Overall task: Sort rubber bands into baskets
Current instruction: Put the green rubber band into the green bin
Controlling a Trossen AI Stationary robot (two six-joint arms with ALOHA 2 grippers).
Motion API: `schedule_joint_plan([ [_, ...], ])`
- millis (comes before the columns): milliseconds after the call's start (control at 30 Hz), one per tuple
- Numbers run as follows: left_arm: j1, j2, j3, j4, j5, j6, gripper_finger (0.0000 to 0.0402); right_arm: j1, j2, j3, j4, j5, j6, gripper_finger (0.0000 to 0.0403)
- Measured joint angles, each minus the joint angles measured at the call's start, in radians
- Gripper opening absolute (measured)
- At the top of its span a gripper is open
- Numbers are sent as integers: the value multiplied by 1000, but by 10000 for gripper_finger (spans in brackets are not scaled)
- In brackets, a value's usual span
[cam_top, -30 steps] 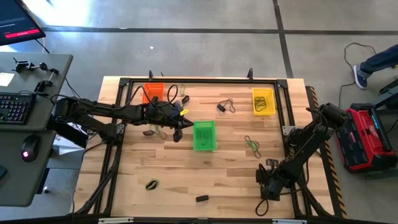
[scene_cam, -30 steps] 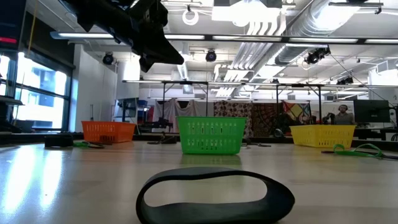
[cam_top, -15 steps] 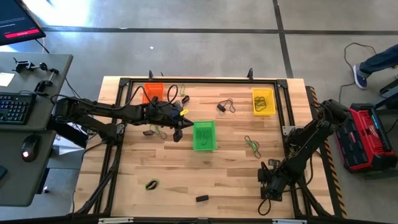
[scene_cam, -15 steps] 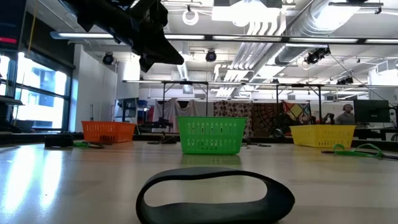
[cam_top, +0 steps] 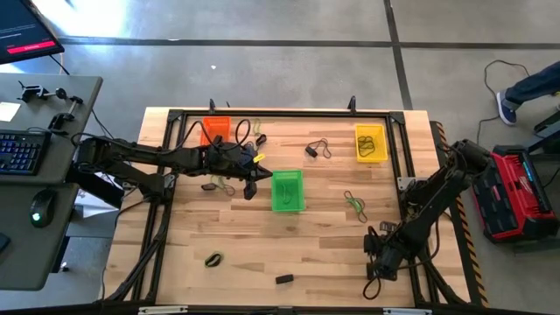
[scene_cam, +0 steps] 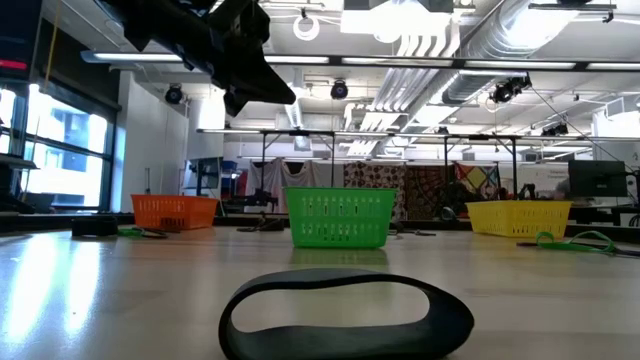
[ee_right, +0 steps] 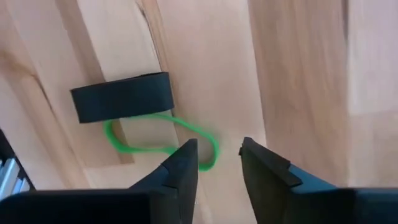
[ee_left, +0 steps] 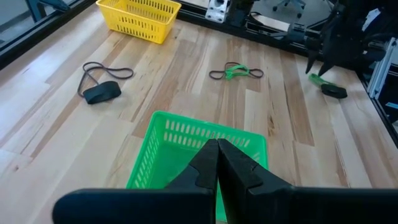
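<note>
My right gripper (ee_right: 216, 163) hangs part open and empty; the green band (ee_right: 155, 134) lies just beyond its left finger, stretched sideways under a black band (ee_right: 121, 96).

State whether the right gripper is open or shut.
Open: the right gripper shows a gap between its fingers, above a green rubber band.

No text, label, brand or number can be read on anything here (screens included).
</note>
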Motion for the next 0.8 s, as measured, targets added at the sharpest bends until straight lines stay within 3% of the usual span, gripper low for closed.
schedule_joint_plan([
  [167, 0, 0, 0, -23, 0, 0, 0, 0, -1, -67, 119, -46, 6, 91],
  [433, 0, 0, 0, -48, 0, 0, 0, 0, 0, -66, 114, -92, -52, 6],
  [800, 0, 0, 0, -48, 0, 0, 0, -1, -1, 56, -157, -85, -65, 1],
])
